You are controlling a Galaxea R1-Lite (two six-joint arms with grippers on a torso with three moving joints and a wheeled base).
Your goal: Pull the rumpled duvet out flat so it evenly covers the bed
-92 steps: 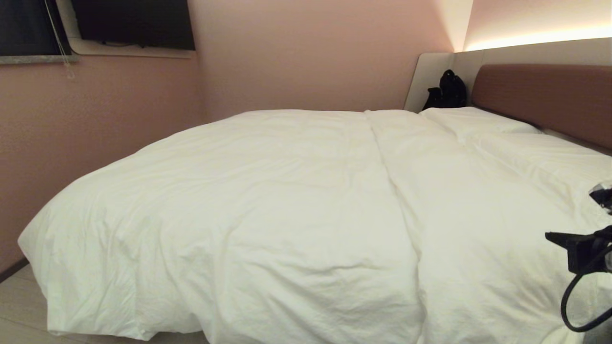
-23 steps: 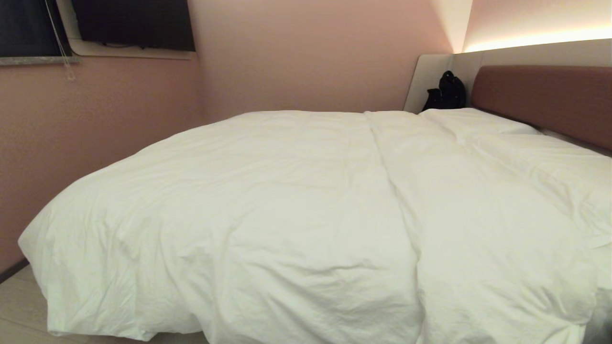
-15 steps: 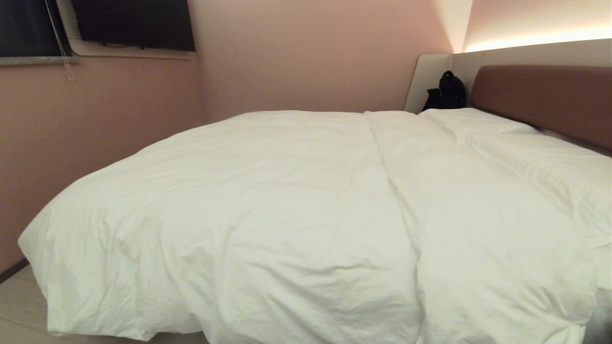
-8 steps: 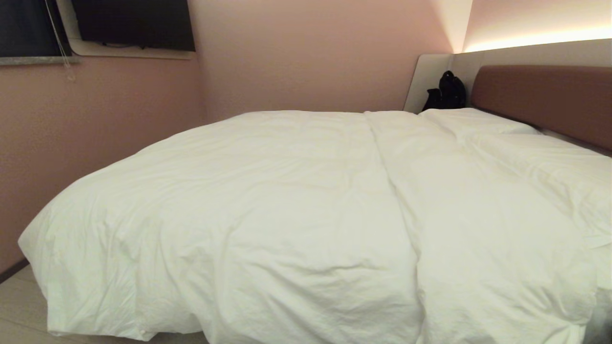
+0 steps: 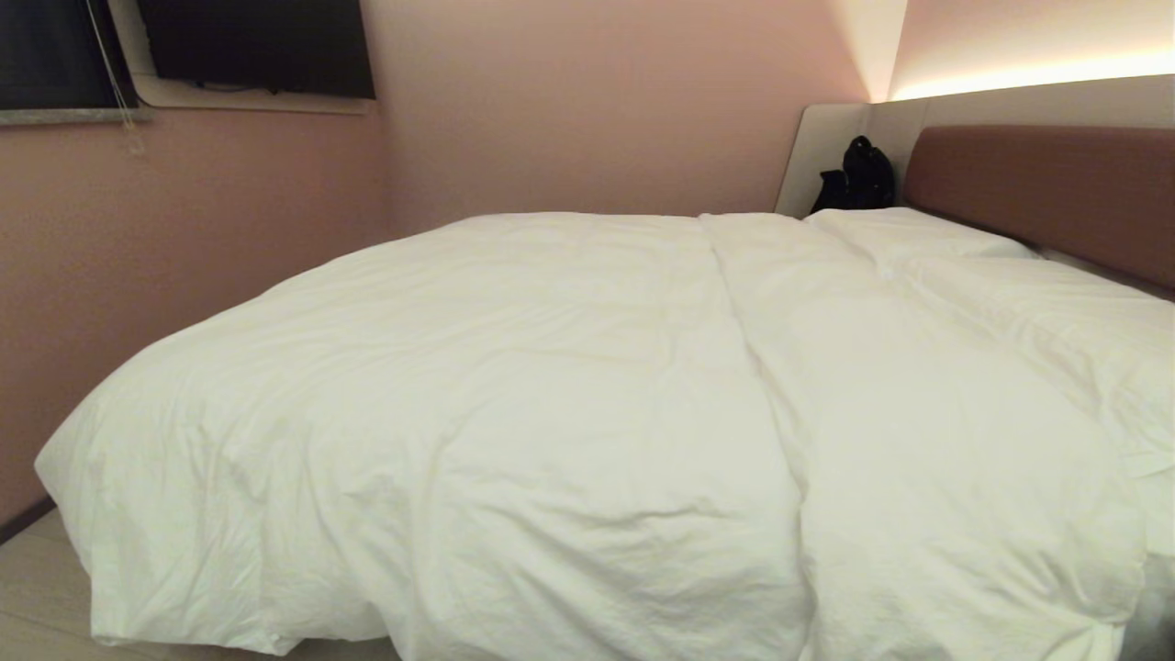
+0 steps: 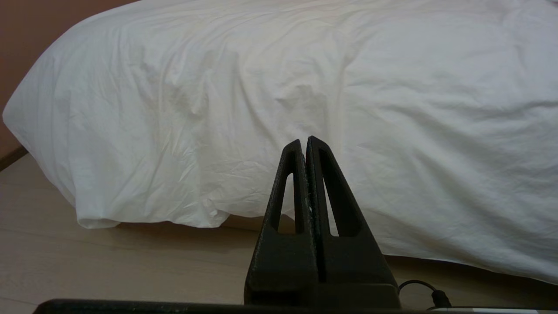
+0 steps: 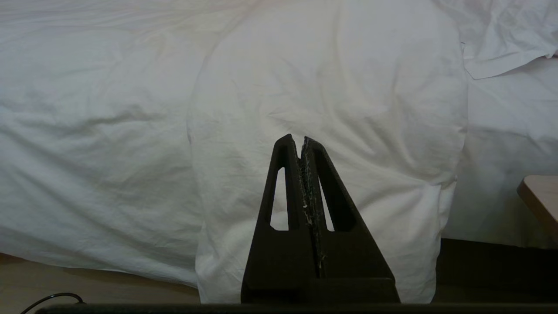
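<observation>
The puffy white duvet (image 5: 551, 404) lies spread over the bed, reaching from its foot at the left up to the white pillows (image 5: 918, 234) by the brown headboard (image 5: 1046, 188). One long fold runs across it. Its near side hangs down toward the floor. Neither arm shows in the head view. My left gripper (image 6: 304, 141) is shut and empty, low in front of the hanging duvet (image 6: 279, 87) near the bed's foot corner. My right gripper (image 7: 296, 139) is shut too, holding nothing, facing the draped duvet (image 7: 322, 96) further toward the head end.
Pink walls close in behind the bed and past its foot. A black bag (image 5: 858, 174) sits in the far corner beside the headboard. Pale wood floor (image 6: 109, 266) runs along the near side. A wooden corner (image 7: 540, 196) juts in near the head end.
Six seconds ago my right arm stood at the right edge of the head view; it has since dropped out of sight. Over the last second nothing has moved.
</observation>
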